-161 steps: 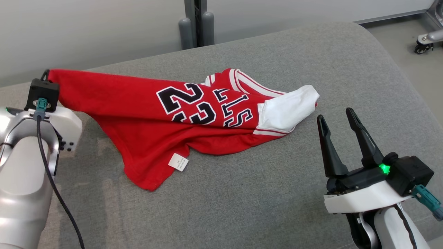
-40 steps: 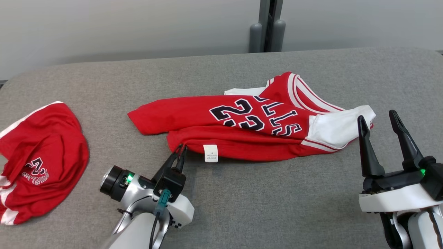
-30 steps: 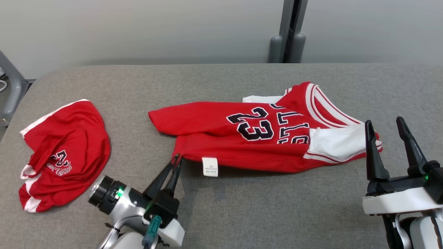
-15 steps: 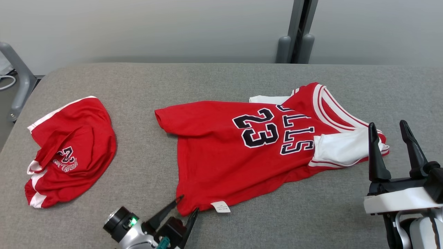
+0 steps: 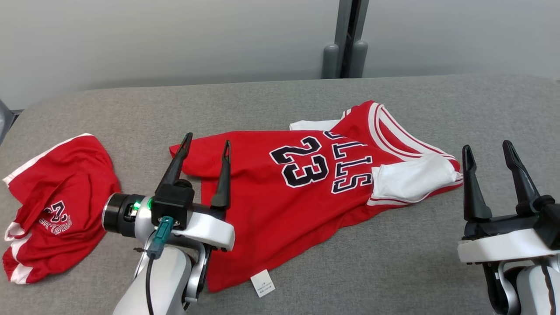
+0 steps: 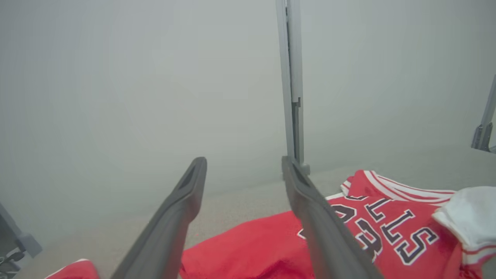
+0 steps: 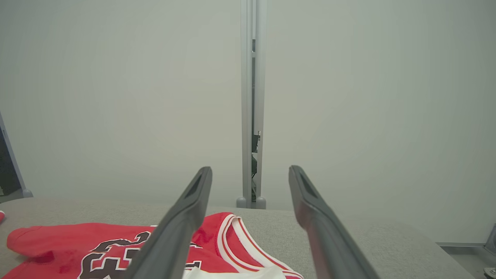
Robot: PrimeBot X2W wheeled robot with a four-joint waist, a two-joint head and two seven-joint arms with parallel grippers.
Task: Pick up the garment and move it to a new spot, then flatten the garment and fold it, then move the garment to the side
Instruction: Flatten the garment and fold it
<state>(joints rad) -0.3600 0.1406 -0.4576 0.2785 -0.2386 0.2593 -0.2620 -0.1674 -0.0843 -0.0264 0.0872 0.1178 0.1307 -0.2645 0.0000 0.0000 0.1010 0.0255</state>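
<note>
Both jaws spread: left gripper (image 5: 208, 138) has released the garment (image 5: 280, 205); right gripper (image 5: 486, 145) unchanged.

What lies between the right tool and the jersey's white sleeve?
Bare grey cushion, per the head view; the open right tool sits clear of the jersey's white sleeve.

- A crumpled red cloth piece with white trim and dark printed lettering (image 5: 57, 197) lies at the left end of the grey fabric-covered worktop (image 5: 350, 271).
- A dark grey upright metal post (image 5: 348, 30) stands behind the worktop's far edge, with a rounded grey cap on either side of its foot.
- A plain pale grey wall (image 5: 131, 39) runs behind.
</note>
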